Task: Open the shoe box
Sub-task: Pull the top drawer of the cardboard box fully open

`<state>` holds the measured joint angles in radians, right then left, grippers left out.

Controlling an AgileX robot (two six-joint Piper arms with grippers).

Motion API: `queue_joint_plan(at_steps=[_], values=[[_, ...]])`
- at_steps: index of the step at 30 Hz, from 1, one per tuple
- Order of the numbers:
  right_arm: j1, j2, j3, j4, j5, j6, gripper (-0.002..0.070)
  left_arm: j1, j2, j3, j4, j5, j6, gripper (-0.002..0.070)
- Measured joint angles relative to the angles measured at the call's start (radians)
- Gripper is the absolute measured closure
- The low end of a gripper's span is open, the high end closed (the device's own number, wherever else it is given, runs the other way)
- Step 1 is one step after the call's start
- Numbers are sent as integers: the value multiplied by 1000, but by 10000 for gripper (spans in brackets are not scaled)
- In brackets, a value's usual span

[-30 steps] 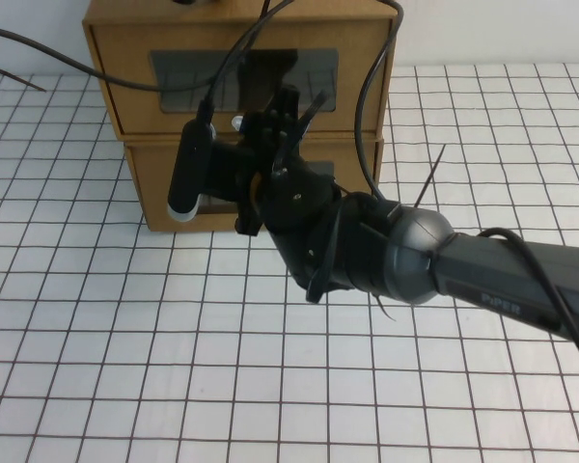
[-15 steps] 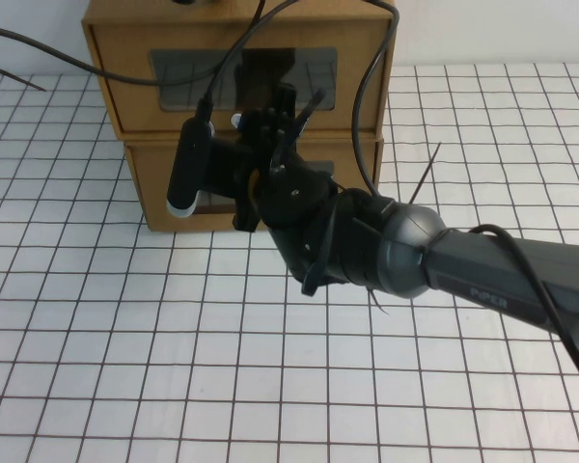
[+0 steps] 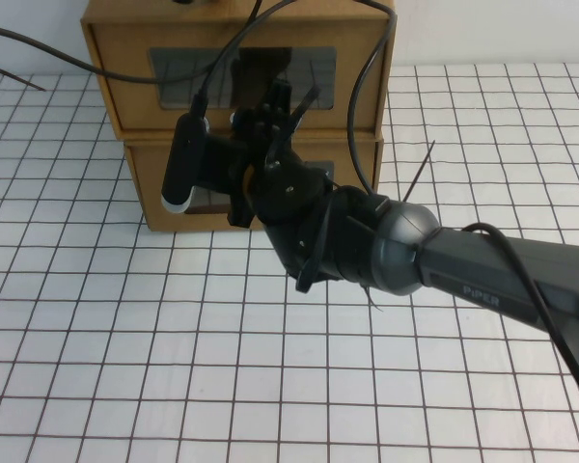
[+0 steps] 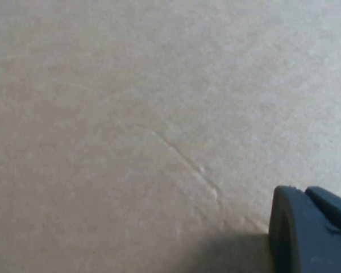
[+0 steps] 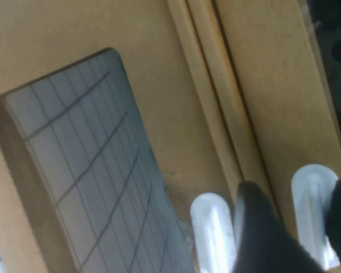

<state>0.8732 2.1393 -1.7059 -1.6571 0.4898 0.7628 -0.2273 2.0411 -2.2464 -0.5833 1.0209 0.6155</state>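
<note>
The place reads as a robotics lab test bench. The table (image 3: 125, 367) wears a white cover ruled with a black calibration-style grid. A black robot arm (image 3: 502, 289) lettered "PIPER" reaches across it, with a camera (image 3: 180, 169) strapped at its wrist and loose black cables (image 3: 367, 87) trailing. Two stacked cardboard boxes (image 3: 125, 58) stand at the far edge before a bare pale wall (image 3: 492, 29).

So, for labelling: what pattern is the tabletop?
Tabletop: white with dark grid, best in high view. Right gripper at the shoe boxes; left gripper by cardboard.
</note>
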Motion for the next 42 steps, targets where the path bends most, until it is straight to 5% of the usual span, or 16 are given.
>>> queue_joint_plan(at_steps=[8, 15, 42], values=[[0, 0, -3, 0, 13, -17, 487, 0, 0, 0, 0, 0, 0, 677], [0, 0, -6, -10, 24, -26, 651, 0, 0, 0, 0, 0, 0, 677], [9, -12, -16, 153, 46, -212, 665, 0, 0, 0, 0, 4, -2, 677]])
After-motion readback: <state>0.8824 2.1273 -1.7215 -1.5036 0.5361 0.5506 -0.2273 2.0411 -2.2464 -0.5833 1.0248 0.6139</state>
